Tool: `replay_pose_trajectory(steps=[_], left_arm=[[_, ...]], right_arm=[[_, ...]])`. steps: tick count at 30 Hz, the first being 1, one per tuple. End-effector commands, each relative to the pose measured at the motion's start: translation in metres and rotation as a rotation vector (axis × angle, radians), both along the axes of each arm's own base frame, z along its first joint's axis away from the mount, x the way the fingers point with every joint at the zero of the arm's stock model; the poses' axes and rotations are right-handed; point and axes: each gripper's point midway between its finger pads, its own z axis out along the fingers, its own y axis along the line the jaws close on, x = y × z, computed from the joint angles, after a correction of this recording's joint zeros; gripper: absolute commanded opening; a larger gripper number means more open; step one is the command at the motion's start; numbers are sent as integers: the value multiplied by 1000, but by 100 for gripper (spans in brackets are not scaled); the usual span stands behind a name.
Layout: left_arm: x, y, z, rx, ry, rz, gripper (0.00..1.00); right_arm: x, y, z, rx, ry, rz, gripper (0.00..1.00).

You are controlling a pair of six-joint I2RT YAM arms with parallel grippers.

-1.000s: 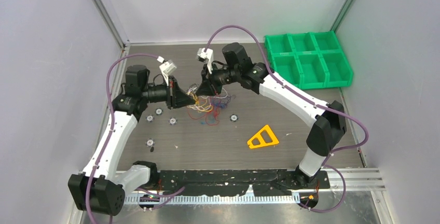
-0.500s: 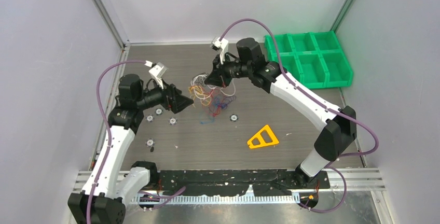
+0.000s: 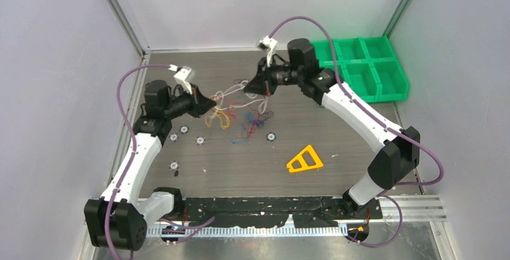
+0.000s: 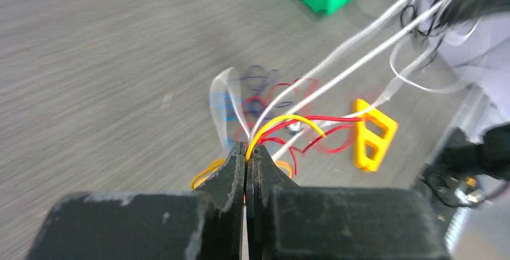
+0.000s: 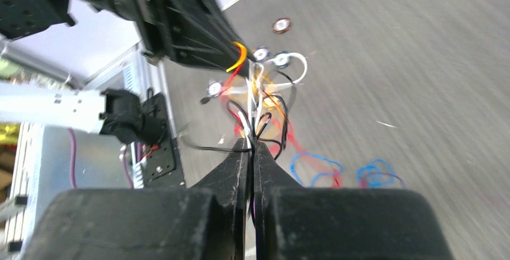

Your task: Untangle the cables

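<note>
Two robot hands are raised above the bench (image 3: 252, 164) with a tangle of cables (image 3: 240, 118) strung between them. The left hand (image 4: 245, 148) is pinched fully closed on a yellow-orange wire (image 4: 282, 120) and a red one, both arching out from its fingertips. The right hand (image 5: 251, 142) is likewise clamped tight, gripping white and black strands at its tips. White wires (image 3: 231, 94) stretch straight across the gap from one hand to the other, while red, blue and orange loops hang and lie on the bench below and between the two hands. Small round discs (image 3: 199, 141) dot the bench beneath the left hand. A yellow triangle (image 3: 305, 160) lies well apart from the right hand, on its near side, and a green bin (image 3: 361, 73) sits just behind that hand's arm.
</note>
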Motion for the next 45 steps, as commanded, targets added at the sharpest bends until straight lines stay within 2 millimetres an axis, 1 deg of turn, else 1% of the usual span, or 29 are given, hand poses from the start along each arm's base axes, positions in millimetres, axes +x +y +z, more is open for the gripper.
replay_pose_trajectory(steps=[1, 2, 4, 6, 7, 9, 10, 12, 14, 16, 18, 19, 20, 21, 23, 25, 27, 29, 32, 34, 35, 36, 37, 38, 40, 41, 42, 44, 45], left_arm=[[12, 76, -29, 120, 28, 198, 0], [11, 89, -36, 147, 44, 217, 0], [9, 111, -49, 199, 75, 255, 0], [7, 126, -59, 239, 112, 286, 0], [6, 128, -59, 244, 121, 279, 0], [3, 123, -55, 224, 113, 244, 0], [1, 115, -49, 192, 95, 208, 0], [2, 109, -35, 154, 61, 197, 0], [4, 110, -28, 156, 49, 208, 0], [7, 120, -26, 204, 48, 240, 0], [11, 140, -27, 274, 40, 292, 0], [13, 152, -27, 294, 40, 322, 0], [14, 164, -27, 313, 41, 352, 0], [15, 175, -28, 329, 51, 379, 0], [17, 193, -29, 351, 65, 400, 0], [20, 204, -25, 381, 62, 402, 0], [23, 206, -16, 393, 42, 395, 0], [24, 196, -2, 360, 10, 355, 0], [21, 168, 25, 284, -36, 274, 0], [17, 145, 41, 257, -67, 212, 0], [14, 128, 46, 243, -80, 164, 0], [12, 115, 50, 230, -85, 129, 0], [10, 103, 51, 220, -85, 100, 0], [9, 90, 50, 212, -80, 68, 0], [8, 69, 42, 206, -58, 12, 0], [9, 62, 36, 204, -42, -2, 0], [13, 57, 30, 200, -29, -6, 0], [24, 54, 13, 183, 18, 10, 0], [31, 55, 5, 178, 44, 28, 0]], right_arm=[[31, -63, 90, 144, -163, -144, 5], [39, -77, 93, 144, -171, -178, 6], [48, -93, 90, 128, -168, -213, 5], [53, -102, 82, 108, -158, -238, 6], [55, -105, 78, 97, -160, -243, 5], [58, -108, 65, 71, -151, -259, 5], [61, -108, 54, 52, -135, -265, 5], [66, -110, 39, 19, -119, -276, 5], [76, -115, 29, -20, -126, -313, 6], [88, -124, 22, -58, -147, -370, 6], [99, -139, 22, -73, -151, -426, 5], [107, -150, 27, -70, -157, -452, 5], [108, -156, 26, -79, -148, -463, 5], [114, -167, 34, -75, -157, -491, 5], [118, -184, 42, -91, -188, -515, 5], [120, -197, 47, -111, -206, -531, 5], [120, -205, 46, -131, -206, -536, 5], [118, -205, 40, -140, -193, -522, 5], [114, -195, 25, -137, -137, -486, 6], [110, -180, 8, -165, -104, -436, 6], [107, -166, -3, -189, -97, -400, 6], [104, -160, -11, -206, -83, -383, 5], [101, -148, -24, -230, -66, -356, 5], [99, -136, -33, -243, -52, -330, 5], [99, -124, -51, -280, -33, -310, 5], [102, -124, -57, -307, -34, -325, 5], [104, -119, -68, -328, -20, -317, 6], [109, -114, -86, -376, 5, -310, 18], [108, -115, -94, -405, 20, -303, 36]])
